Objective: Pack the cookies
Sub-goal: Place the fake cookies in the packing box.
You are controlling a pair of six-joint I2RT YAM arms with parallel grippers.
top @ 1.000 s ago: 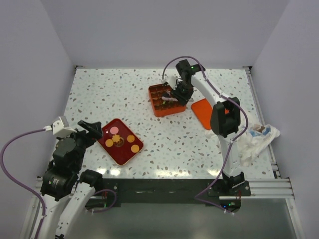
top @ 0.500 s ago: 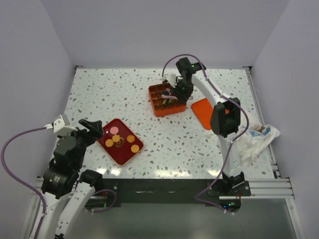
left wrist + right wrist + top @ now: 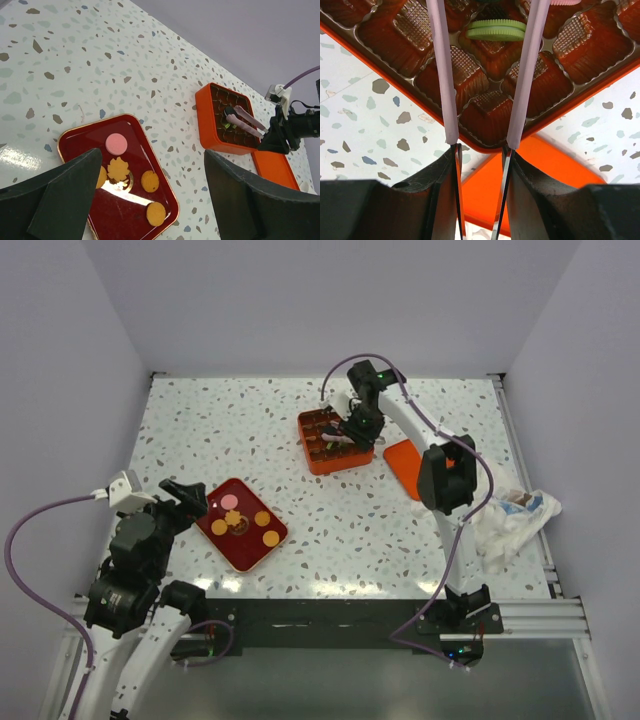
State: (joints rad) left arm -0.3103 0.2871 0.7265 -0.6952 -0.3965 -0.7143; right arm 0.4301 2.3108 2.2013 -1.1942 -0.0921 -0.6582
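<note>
- The right claw is clenched on a pair of pink tongs. The two tong arms reach out over the orange box, which is divided into small moulded pockets.
- Over the last second this arm has swung slightly toward the box's left side in the overhead view. That carries the tongs further across the pockets, and the hold on the tongs looks unchanged.
- A green cookie sits in one pocket of the box. In the wrist view it lies between the two tong arms, but whether they touch it cannot be told.
- The tong tips are cut off in that view. From the other wrist, something dark shows at the tips, too small to name.
- The left claw is released, its jaws wide with nothing between them. It hovers over a red tray, well apart from the box on its near left, and has not moved.
- The tray carries five cookies: one pink cookie and four orange cookies. None has shifted.
- An orange lid lies flat on the bench, just beside the box on its right.
- The small sideways move probably means the tongs are being lined up over a pocket. Packing looks partway done, with five cookies still on the tray and the lid still off.
</note>
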